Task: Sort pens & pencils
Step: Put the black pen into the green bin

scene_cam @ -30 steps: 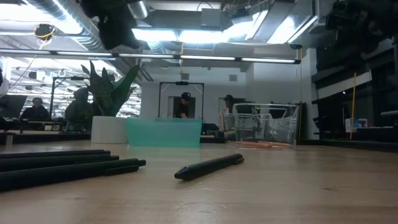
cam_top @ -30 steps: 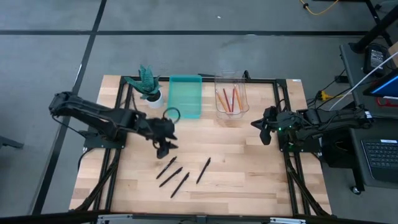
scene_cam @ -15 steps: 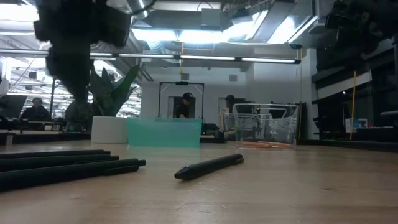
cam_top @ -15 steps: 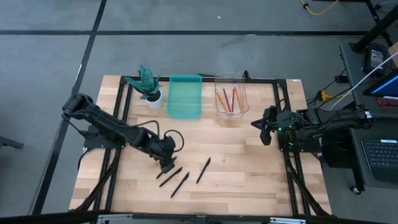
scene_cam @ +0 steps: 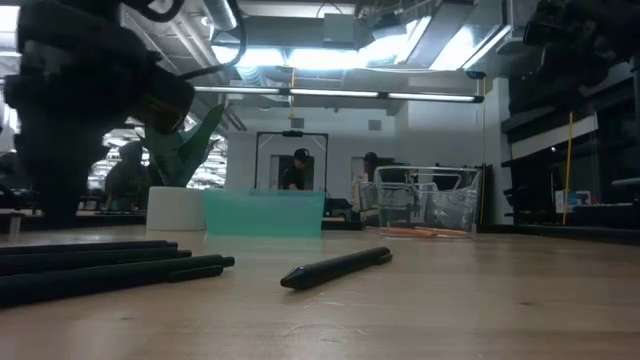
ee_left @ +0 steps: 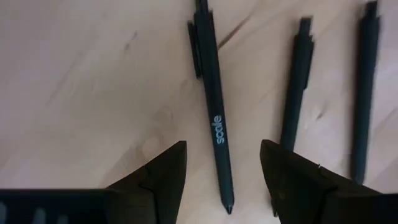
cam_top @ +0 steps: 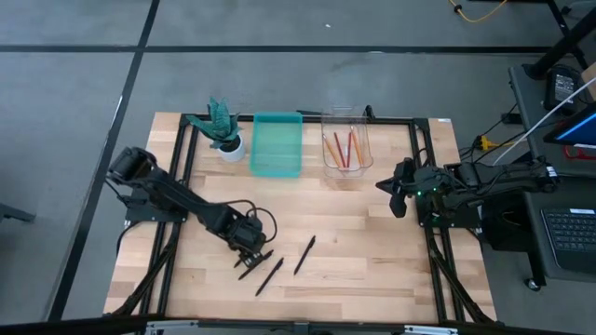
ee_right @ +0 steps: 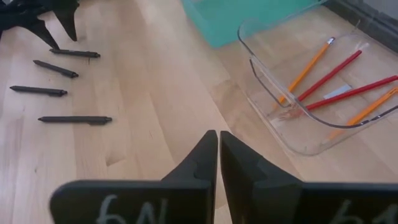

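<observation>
Four black pens lie flat on the wooden table; in the high view three show (cam_top: 269,275) and my left gripper (cam_top: 247,240) hangs over the fourth. In the left wrist view my left gripper (ee_left: 222,148) is open, one finger on each side of a pen marked "scale" (ee_left: 214,112), without touching it; two more pens (ee_left: 295,93) lie beside it. Orange and red pencils (cam_top: 343,149) lie in the clear tray (cam_top: 361,166). My right gripper (cam_top: 395,195), shut (ee_right: 218,142), waits near the table's right edge.
A teal tray (cam_top: 277,144) sits left of the clear tray at the far side. A potted plant (cam_top: 223,128) stands at the far left. Bare wood lies between the pens and the trays. People show in the room beyond the table (scene_cam: 300,170).
My left gripper has moved from the table's middle toward the near edge and come down over the group of pens. The pens and the pencils have stayed where they were.
</observation>
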Tool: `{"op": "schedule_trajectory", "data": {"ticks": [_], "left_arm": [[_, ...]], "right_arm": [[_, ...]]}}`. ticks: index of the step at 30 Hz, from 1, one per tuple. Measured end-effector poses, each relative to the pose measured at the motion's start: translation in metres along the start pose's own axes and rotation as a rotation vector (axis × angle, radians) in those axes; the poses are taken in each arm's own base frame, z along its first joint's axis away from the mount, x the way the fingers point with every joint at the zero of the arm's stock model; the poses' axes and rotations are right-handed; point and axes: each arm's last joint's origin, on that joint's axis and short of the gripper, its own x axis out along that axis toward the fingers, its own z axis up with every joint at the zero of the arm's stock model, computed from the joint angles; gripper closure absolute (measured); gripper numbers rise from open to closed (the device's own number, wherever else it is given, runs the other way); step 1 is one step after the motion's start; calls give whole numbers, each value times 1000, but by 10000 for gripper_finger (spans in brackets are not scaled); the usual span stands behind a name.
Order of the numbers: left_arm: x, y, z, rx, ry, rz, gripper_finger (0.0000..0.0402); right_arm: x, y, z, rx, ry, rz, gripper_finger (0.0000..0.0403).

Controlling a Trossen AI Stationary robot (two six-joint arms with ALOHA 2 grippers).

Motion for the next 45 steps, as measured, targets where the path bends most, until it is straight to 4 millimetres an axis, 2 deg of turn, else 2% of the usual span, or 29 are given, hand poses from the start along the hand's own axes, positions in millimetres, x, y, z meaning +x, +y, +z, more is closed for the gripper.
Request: {"op": "schedule_trajectory", "data": {"ticks": [14,21,31,40,45], "left_arm": [[27,0,1,-27,0,90,204],[28,5,2,-82,0,140,208],[25,8,2,-116,12,217,259],[19,19,7,-78,27,332,282],[19,21,13,-56,25,329,322]], "right_arm": [[0,0,0,-26,0,0,382],[0,0,0,-29,0,1,382],[0,0,0,-101,-1,0,382],[0,0,0,-102,0,0,382],[0,0,0,-102,0,0,382]]}}
